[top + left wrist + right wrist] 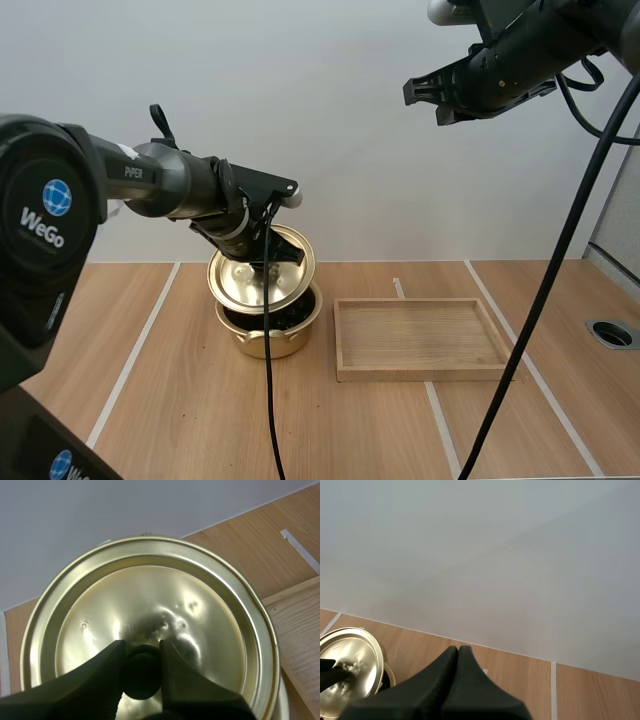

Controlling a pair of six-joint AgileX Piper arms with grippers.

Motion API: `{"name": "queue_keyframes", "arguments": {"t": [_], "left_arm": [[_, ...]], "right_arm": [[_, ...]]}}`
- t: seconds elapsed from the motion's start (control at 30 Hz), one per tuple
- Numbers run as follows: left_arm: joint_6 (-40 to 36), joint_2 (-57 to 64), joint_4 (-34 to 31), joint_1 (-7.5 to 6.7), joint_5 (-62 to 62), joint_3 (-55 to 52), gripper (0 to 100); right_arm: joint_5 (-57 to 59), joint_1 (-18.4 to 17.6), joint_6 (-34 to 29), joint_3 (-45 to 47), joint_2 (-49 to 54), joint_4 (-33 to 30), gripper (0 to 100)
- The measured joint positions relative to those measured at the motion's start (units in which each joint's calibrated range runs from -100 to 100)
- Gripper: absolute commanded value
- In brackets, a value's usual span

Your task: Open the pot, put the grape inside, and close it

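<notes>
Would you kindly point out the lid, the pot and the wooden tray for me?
lid [150,595]: left wrist view, on its shiny domed top.
pot [245,335]: high view, on its front wall.
wooden tray [420,373]: high view, on its front rim.

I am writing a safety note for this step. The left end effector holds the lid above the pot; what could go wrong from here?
The left end effector grips the lid only by its dark knob, and the lid hangs tilted, so it may slip or swing. Lowered at this tilt, its edge may catch the rim of the pot and seat crooked or push the pot.
</notes>
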State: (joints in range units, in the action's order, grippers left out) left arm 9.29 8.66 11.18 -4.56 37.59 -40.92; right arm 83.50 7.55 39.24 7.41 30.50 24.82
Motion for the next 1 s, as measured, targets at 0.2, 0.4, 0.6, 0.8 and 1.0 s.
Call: {"name": "queue_keyframes", "arguments": {"t": [0.2,0.4,0.6,0.8,1.0], "left_arm": [[0.32,-0.56,0.28,0.0,3.45,0.0,0],[0.32,-0.56,0.58,0.0,7.2,0.0,0],[0.71,-0.56,0.62,0.0,9.93,0.0,0],[1.28,-2.51,0.75,0.0,10.55,0.0,0],[2.24,-5.08,0.99,-0.1,9.15,0.0,0]], "right_arm": [[0.0,0.0,0.0,0.0,0.0,0.0,0],[0.16,0.0,0.0,0.0,0.0,0.0,0],[0.71,0.0,0.0,0.0,0.0,0.0,0],[1.37,0.0,0.0,0.0,0.0,0.39,0],[1.93,0.0,0.0,0.0,0.0,0.63,0]]}}
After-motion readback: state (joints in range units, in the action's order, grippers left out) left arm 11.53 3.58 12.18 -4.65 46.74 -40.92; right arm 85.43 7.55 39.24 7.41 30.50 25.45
